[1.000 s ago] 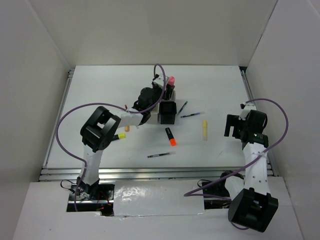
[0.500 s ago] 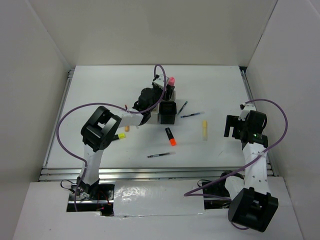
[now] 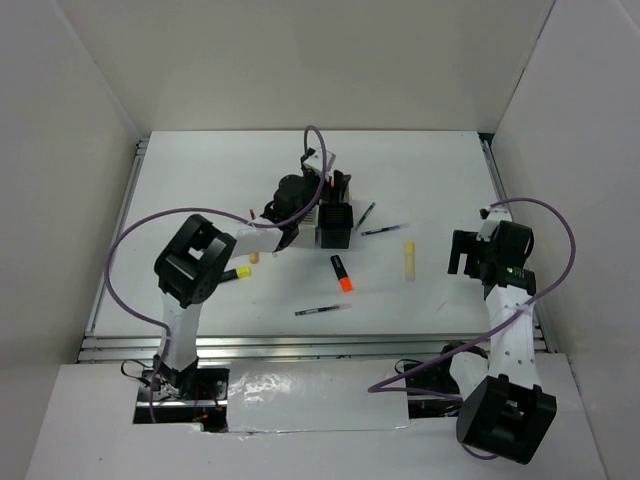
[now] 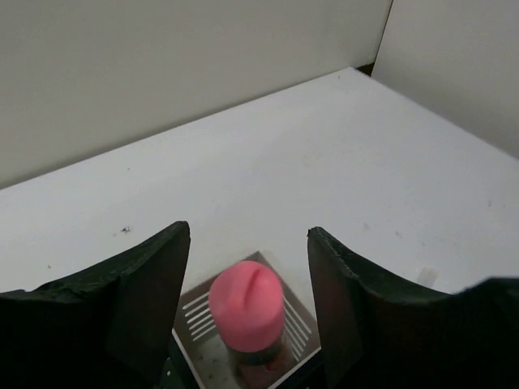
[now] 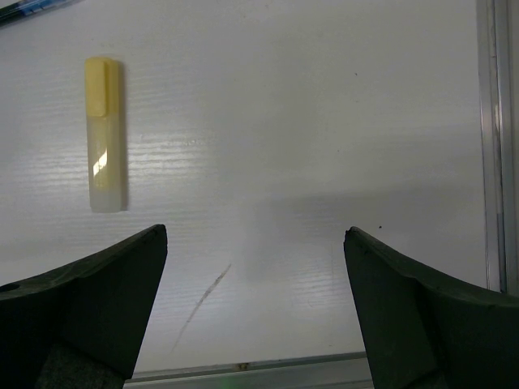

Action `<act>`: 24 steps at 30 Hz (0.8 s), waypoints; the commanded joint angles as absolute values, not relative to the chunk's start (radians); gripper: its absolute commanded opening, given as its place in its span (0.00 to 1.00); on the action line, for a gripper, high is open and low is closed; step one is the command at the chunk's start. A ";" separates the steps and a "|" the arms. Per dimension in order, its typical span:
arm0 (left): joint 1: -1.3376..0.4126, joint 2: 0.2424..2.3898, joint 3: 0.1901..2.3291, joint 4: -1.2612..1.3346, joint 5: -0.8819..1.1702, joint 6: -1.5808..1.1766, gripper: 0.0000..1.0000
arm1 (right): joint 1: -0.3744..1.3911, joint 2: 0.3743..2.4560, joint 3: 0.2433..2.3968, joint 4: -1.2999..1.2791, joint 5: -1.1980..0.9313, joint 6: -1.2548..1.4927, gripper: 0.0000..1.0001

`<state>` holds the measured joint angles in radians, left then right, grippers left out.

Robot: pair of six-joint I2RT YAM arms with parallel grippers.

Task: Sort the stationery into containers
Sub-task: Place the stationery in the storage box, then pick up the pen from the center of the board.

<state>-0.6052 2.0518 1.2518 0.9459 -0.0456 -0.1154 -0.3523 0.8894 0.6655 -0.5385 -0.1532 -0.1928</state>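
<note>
My left gripper [image 4: 247, 233] is open over the containers [image 3: 334, 222]. A pink highlighter [image 4: 246, 304] stands upright between its fingers inside a white cup [image 4: 298, 324] with a slatted floor, and there is a gap on each side of it. The top view hides it under my left gripper [image 3: 333, 181]. An orange highlighter [image 3: 342, 272], a pale yellow one [image 3: 409, 260], a yellow one [image 3: 240, 272], a peach one [image 3: 254, 256] and three dark pens [image 3: 322, 310] [image 3: 385, 229] [image 3: 365, 214] lie on the table. My right gripper [image 5: 255, 243] [image 3: 461, 250] is open and holds nothing. The pale yellow highlighter [image 5: 105, 134] lies ahead of it, to the left.
White walls enclose the table on three sides. A metal rail [image 5: 495, 162] runs along the right edge and another [image 3: 300, 345] along the near edge. The left arm's purple cable [image 3: 150, 225] loops over the left side.
The left jaws have widened and let go of the pink highlighter. Its cap, seen earlier above the cups in the top view, is now hidden there under my left gripper. The right arm is unchanged.
</note>
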 commanded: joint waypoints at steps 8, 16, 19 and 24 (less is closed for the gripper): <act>-0.552 1.792 1.229 0.934 0.006 -0.179 0.73 | -0.359 0.858 0.664 -0.506 -0.164 -0.199 0.96; -0.369 1.658 1.599 0.004 0.099 -0.221 0.69 | -0.360 0.838 0.664 -0.515 -0.202 -0.213 0.96; -0.231 1.635 1.649 -0.288 0.210 -0.169 0.71 | -0.359 0.822 0.667 -0.526 -0.227 -0.227 0.96; 0.125 1.586 1.537 -0.509 0.645 0.105 0.73 | -0.360 0.807 0.669 -0.540 -0.259 -0.248 0.96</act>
